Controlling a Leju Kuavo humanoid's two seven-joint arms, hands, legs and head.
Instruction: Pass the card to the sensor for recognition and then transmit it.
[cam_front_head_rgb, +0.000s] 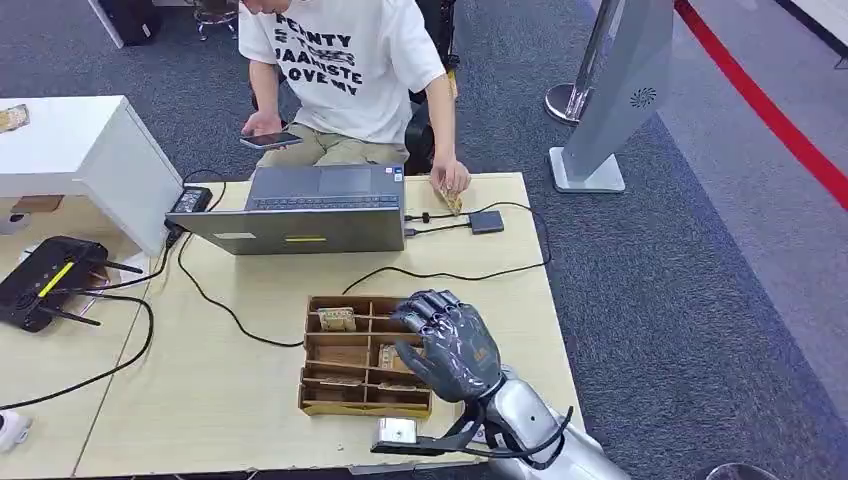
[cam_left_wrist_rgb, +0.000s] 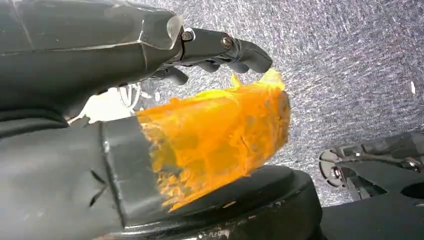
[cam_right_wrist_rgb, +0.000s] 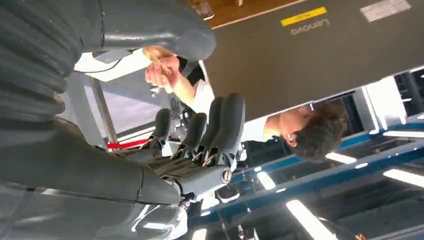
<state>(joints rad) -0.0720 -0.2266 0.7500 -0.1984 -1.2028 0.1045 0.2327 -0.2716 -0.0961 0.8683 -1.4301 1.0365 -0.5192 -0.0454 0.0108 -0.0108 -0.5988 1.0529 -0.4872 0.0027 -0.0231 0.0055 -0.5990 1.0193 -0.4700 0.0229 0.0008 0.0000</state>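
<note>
Pick-up step, I judge: right hand (cam_front_head_rgb: 450, 345) hovers over the brown compartmented cardboard tray (cam_front_head_rgb: 340, 398), fingers (cam_front_head_rgb: 432, 305) loosely spread, pinching nothing; next, lower onto a card (cam_front_head_rgb: 337, 319) beneath the fingers

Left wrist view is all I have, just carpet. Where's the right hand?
Observer: The right hand hovers over the divided tray on the table.
Operator: Holding a card?
Observer: No. The right wrist view shows its fingers apart from the thumb, with nothing between them.
Operator: Anyone nearby?
Observer: A person sits behind the laptop, one hand on the table's far edge.
</note>
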